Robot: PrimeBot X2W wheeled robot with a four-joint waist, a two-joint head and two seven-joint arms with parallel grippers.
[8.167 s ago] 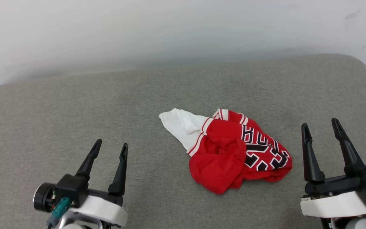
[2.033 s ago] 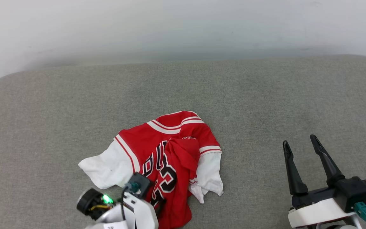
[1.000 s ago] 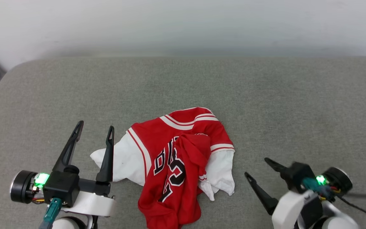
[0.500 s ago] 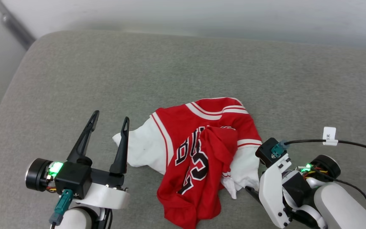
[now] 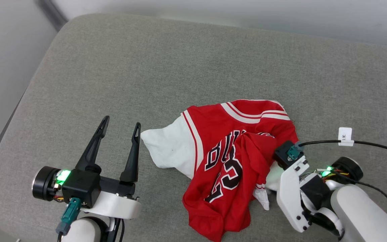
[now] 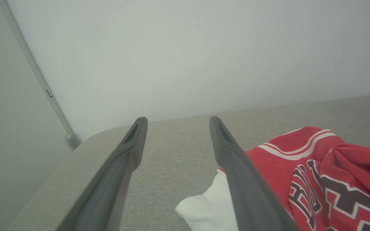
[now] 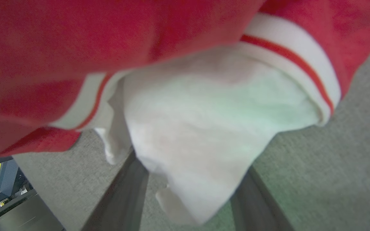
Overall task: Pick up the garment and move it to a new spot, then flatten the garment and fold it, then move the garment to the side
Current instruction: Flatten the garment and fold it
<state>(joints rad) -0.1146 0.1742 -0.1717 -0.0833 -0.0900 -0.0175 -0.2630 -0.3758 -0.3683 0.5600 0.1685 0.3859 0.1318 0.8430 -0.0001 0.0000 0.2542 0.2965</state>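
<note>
**Inspector:** Position of the garment?

**Assessor:** The garment (image 5: 233, 161) lies crumpled on the grey cushion (image 5: 146, 67), between the two arms. The red body is uppermost, with black lettering and the number 23 showing, partly covered by a red fold. One white sleeve (image 5: 166, 151) is spread toward the robot's left.

**Inspector:** Left gripper?

**Assessor:** The left gripper (image 5: 122, 121) is over the cushion, its fingers spread wide with nothing between them. Its right fingertip is just beside the edge of that white sleeve. Contact cannot be confirmed.

**Inspector:** Right gripper?

**Assessor:** The right gripper (image 7: 191, 166) is at the garment's right edge, with its wrist turned over the cloth. In the right wrist view its fingers (image 7: 124, 195) stand apart, one on each side of the other white sleeve (image 7: 210, 122), which lies between them. No pinch on the fabric can be made out. A black cable (image 5: 375, 145) carrying a white tag (image 5: 345, 135) runs across the cushion from that wrist.
</note>
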